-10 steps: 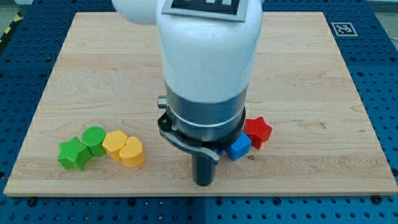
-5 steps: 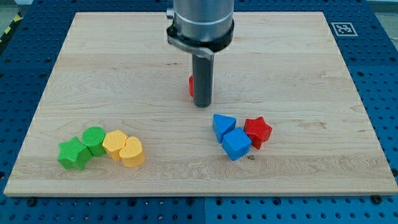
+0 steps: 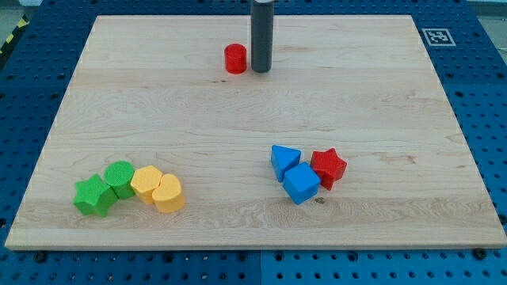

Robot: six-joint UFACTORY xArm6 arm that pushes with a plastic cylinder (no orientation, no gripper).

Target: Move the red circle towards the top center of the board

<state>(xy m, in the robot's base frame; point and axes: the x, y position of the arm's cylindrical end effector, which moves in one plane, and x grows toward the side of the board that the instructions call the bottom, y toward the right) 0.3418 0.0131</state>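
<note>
The red circle is a small red cylinder standing near the view's top, slightly left of the board's centre line. My tip is the lower end of the dark rod, which comes down from the view's top edge. It rests on the board just to the right of the red circle, close beside it; I cannot tell whether they touch.
The wooden board fills most of the view. A blue triangle, blue cube and red star cluster at lower right. A green star, green circle, yellow hexagon and yellow heart sit at lower left.
The rod has travelled from near the view's bottom to the top, and the red circle has moved up with it. The arm's body has left the view. The other blocks have not moved.
</note>
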